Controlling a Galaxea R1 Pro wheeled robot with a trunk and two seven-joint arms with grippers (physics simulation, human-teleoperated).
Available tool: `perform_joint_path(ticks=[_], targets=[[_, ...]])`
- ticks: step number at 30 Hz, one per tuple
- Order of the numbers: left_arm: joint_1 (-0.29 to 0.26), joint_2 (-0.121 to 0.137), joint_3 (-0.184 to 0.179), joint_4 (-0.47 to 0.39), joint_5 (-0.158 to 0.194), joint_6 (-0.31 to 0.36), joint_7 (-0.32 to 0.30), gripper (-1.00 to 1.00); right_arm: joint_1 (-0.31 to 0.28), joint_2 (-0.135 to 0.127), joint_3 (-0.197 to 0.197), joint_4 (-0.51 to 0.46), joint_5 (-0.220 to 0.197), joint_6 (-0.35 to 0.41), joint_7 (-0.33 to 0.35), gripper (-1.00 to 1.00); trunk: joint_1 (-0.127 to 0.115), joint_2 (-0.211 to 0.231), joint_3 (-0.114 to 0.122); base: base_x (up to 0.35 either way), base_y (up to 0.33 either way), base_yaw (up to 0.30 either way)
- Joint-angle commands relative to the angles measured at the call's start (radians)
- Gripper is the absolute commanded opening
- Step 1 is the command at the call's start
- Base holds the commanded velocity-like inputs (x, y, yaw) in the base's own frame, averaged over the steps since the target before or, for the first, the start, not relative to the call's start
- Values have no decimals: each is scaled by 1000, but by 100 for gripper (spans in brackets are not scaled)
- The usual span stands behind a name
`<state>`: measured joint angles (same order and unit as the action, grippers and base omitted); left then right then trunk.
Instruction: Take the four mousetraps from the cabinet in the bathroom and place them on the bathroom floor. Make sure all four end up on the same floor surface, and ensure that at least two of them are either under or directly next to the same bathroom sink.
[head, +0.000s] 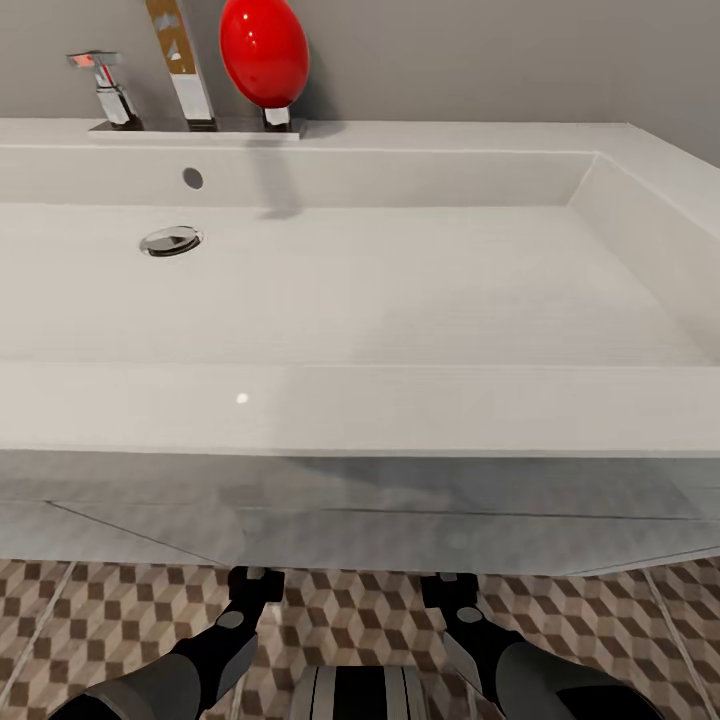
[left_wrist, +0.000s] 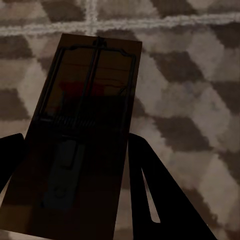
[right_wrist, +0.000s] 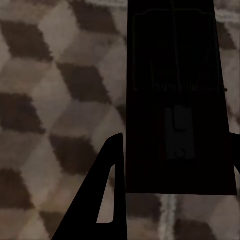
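We hold two flat brown wooden mousetraps with wire springs, one per claw: the left gripper (left_wrist: 70, 200) is clamped on the left mousetrap (left_wrist: 82, 130), the right gripper (right_wrist: 175, 200) on the right mousetrap (right_wrist: 177, 100). Both hang in shadow over the cube-patterned brown, beige and white tiled bathroom floor (head: 360, 610), just under the front edge of the wide white rectangular sink (head: 360, 410).

The risks, as we judge them: released from height, a trap could bounce or skid away from under the basin; raising either arm could strike the sink's underside.

Count: two mousetraps, one sink, one chrome tap (head: 183, 60), one round drain (head: 171, 240), one red oval dispenser (head: 264, 50).
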<state>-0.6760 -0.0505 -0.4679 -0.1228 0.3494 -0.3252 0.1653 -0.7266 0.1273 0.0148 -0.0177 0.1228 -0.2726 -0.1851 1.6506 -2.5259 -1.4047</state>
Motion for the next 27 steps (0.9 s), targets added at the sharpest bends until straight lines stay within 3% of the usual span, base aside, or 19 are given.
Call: perform_joint_path(ticks=[1, 13, 21, 27], targets=[[-1, 0, -9, 2, 3, -3, 8, -100, -1, 0, 1, 1, 9, -1, -7, -100, 0, 0, -1, 8, 0, 0], [-1, 4, -9, 15, 7, 7, -3, -100, -1, 0, 2, 4, 6, -7, -7, -100, 0, 0, -1, 2, 0, 0], [-1, 28, -4, 29, 12, 23, -41, -100, 10, 2, 2, 10, 12, -10, -7, -100, 0, 0, -1, 0, 0, 0], [-1, 33, -1, 32, 14, 34, -59, -100, 14, 1, 2, 11, 13, -10, -7, -100, 0, 0, -1, 0, 0, 0]])
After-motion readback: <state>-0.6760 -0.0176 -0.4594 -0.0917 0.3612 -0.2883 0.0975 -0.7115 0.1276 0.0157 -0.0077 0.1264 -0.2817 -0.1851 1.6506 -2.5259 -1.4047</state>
